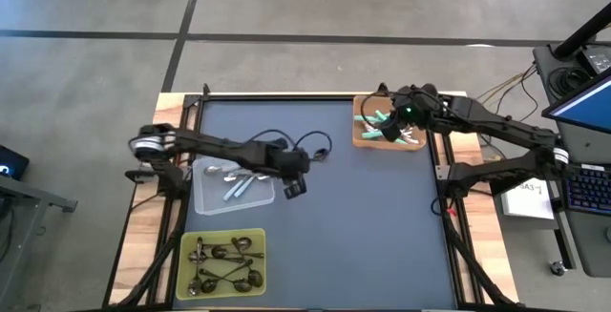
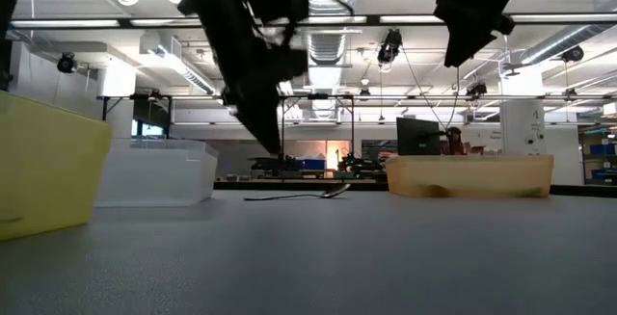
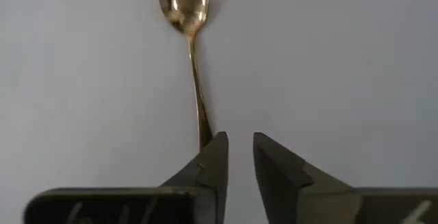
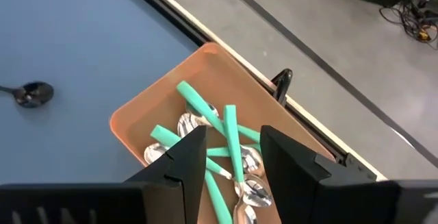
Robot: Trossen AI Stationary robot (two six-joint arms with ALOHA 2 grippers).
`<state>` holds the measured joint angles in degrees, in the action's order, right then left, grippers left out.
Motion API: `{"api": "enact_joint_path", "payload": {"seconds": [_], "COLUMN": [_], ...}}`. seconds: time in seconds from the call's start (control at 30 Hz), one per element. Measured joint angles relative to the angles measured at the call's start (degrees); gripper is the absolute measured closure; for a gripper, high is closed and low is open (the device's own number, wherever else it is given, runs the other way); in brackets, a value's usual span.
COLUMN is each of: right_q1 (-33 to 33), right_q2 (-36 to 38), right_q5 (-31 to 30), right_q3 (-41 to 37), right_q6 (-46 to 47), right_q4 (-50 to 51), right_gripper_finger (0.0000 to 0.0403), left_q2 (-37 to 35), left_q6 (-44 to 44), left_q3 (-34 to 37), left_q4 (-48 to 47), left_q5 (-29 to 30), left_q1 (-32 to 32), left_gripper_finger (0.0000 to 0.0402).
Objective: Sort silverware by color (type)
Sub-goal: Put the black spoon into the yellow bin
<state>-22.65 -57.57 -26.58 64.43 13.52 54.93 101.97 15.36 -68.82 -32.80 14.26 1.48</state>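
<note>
A: Spoon point(image 3: 186, 18), plain metal, lay flat on the tabletop point(image 1: 363, 226); left claw point(image 3: 239, 157) hovered over its handle end, fingers parted by a narrow gap, holding nothing.

B: Right claw point(image 4: 234, 157)?

A: Above the orange tray point(image 4: 137, 118), fingers apart, empty. Teal spoons point(image 4: 205, 111) lay crossed inside.

B: Other trays?

A: Clear tray point(image 1: 215, 196) held pale blue spoons point(image 1: 239, 189); yellow tray point(image 1: 191, 245) held dark spoons point(image 1: 227, 264).

Teal spoons point(image 4: 229, 148) heaped in orange tray; metal spoon point(image 3: 186, 18) flat on mat
</note>
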Motion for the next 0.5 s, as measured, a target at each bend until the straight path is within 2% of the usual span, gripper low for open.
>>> {"api": "enact_joint_path", "payload": {"seconds": [0.13, 0.27, 0.5], "right_q1": [0.0, 0.0, 0.0], "right_q2": [-0.4, -0.6, -0.6], "right_q5": [0.0, 0.0, 0.0], "right_q3": [-1.0, -2.1, -2.7], "right_q6": [0.0, 0.0, 0.0], "right_q4": [0.1, 0.2, 1.7], "right_gripper_finger": [0.0272, 0.0267, 0.0269], "left_q2": [6.5, 12.2, 17.2], "left_q6": [-1.5, -4.2, -2.8], "left_q3": [-3.5, -7.2, -10.6], "left_q4": [-0.1, 0.5, 0.0], "left_q5": [-0.1, 2.5, 4.0], "left_q1": [1.0, 1.1, 0.8], "left_gripper_finger": [0.0321, 0.0297, 0.0283]}}
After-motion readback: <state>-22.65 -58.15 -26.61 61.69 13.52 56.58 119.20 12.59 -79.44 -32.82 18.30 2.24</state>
